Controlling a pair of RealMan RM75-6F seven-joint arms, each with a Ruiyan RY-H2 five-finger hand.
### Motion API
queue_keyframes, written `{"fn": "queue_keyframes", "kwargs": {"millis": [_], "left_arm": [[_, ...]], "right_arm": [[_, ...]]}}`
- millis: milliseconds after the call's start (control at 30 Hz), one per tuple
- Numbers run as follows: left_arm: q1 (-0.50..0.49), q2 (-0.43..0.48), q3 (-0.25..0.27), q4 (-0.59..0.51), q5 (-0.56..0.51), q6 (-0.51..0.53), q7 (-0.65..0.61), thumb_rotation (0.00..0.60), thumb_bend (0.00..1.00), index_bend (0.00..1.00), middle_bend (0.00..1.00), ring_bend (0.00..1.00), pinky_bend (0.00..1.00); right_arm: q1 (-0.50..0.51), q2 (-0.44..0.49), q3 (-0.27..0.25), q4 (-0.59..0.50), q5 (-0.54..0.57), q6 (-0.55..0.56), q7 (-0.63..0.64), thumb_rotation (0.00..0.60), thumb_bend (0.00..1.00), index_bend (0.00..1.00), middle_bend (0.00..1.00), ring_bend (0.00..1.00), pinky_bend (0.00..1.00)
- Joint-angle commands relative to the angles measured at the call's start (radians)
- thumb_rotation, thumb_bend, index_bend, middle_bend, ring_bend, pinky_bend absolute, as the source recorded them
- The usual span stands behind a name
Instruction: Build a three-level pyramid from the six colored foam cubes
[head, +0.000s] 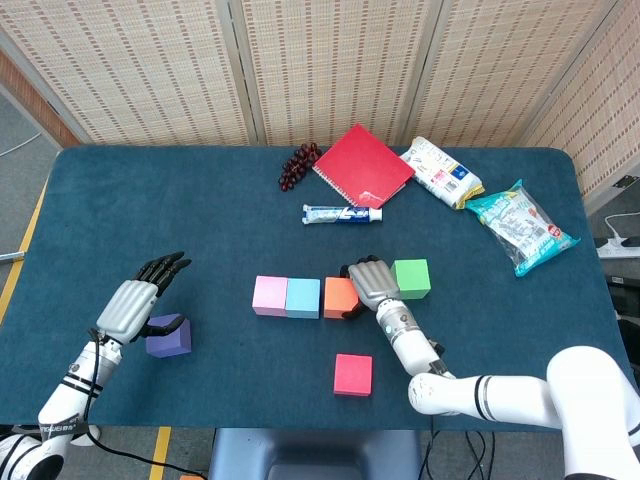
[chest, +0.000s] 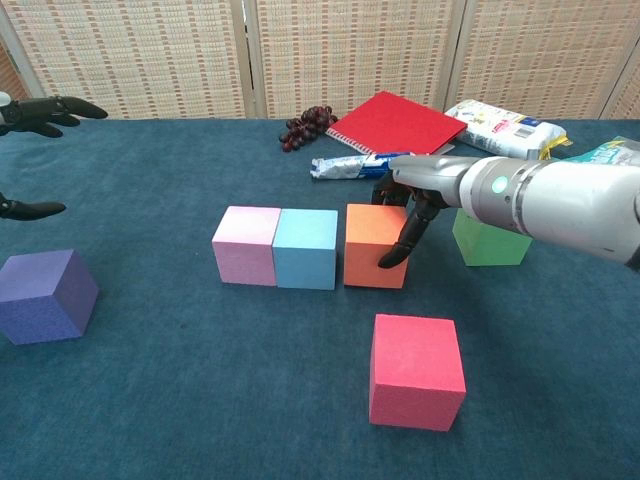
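Note:
A pink cube (head: 270, 295) (chest: 246, 245) and a light blue cube (head: 303, 297) (chest: 306, 248) stand side by side at the table's middle. Right beside the blue one sits an orange cube (head: 339, 297) (chest: 373, 245), gripped by my right hand (head: 368, 283) (chest: 420, 198) at its front and back. A green cube (head: 411, 278) (chest: 490, 243) stands just right of that hand. Nearer the front lies a red cube (head: 353, 374) (chest: 417, 370). My left hand (head: 135, 300) hovers open over a purple cube (head: 168, 336) (chest: 45, 296) at the left.
At the table's far side lie dark grapes (head: 298, 165), a red notebook (head: 362, 165), a toothpaste tube (head: 341, 214) and two snack packets (head: 442, 172) (head: 520, 226). A woven screen stands behind the table.

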Motion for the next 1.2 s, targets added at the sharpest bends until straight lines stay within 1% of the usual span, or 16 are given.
{"fn": "queue_keyframes", "kwargs": {"millis": [33,367,1200], "left_arm": [[0.002,0.000,0.000,0.003,0.003,-0.001,-0.007,0.600,0.31,0.08,0.00,0.00,0.09],[0.008,0.001,-0.001,0.009,0.021,0.004,-0.031,0.600,0.31,0.08,0.00,0.00,0.09],[0.014,0.001,-0.005,0.021,0.027,-0.005,-0.055,0.600,0.31,0.07,0.00,0.00,0.09]], "right_arm": [[0.010,-0.007,0.002,0.003,0.016,0.005,-0.020,0.600,0.23,0.61,0.49,0.33,0.28],[0.029,-0.019,0.003,-0.008,0.046,0.026,-0.070,0.600,0.23,0.60,0.49,0.33,0.28],[0.050,-0.047,0.029,0.020,0.082,0.026,-0.094,0.600,0.23,0.58,0.49,0.33,0.27]]}}
